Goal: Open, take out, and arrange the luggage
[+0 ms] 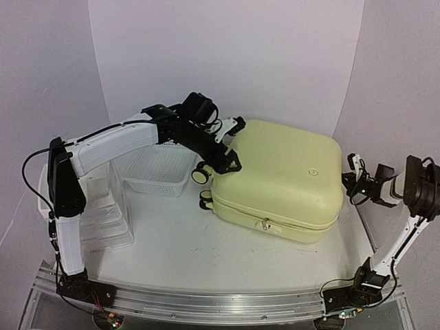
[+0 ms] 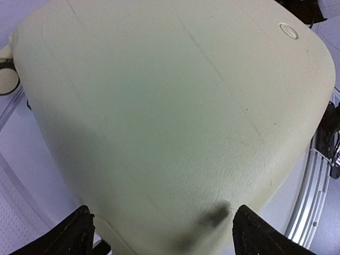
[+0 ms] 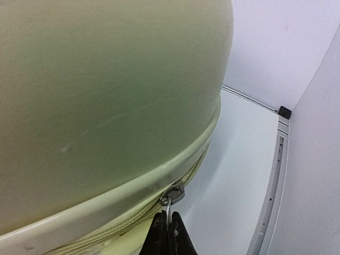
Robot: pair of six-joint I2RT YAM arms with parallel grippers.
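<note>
The luggage (image 1: 282, 175), a pale yellow hard-shell suitcase, lies flat and closed at the centre right of the table. Its wheels (image 1: 201, 176) face left. My left gripper (image 1: 230, 159) is open at the case's back-left corner; in the left wrist view the shell (image 2: 170, 106) fills the frame between the wide-spread fingers (image 2: 79, 231). My right gripper (image 1: 352, 180) is at the case's right side. In the right wrist view it (image 3: 169, 234) is shut on the metal zipper pull (image 3: 169, 208), which hangs from the slider (image 3: 176, 192) on the zipper seam.
A white mesh basket (image 1: 159, 170) stands left of the case, under my left arm. A white drawer organizer (image 1: 103, 213) sits at the near left. A second zipper pull (image 1: 267, 225) shows on the case's front edge. A metal rail (image 1: 206, 302) runs along the table front.
</note>
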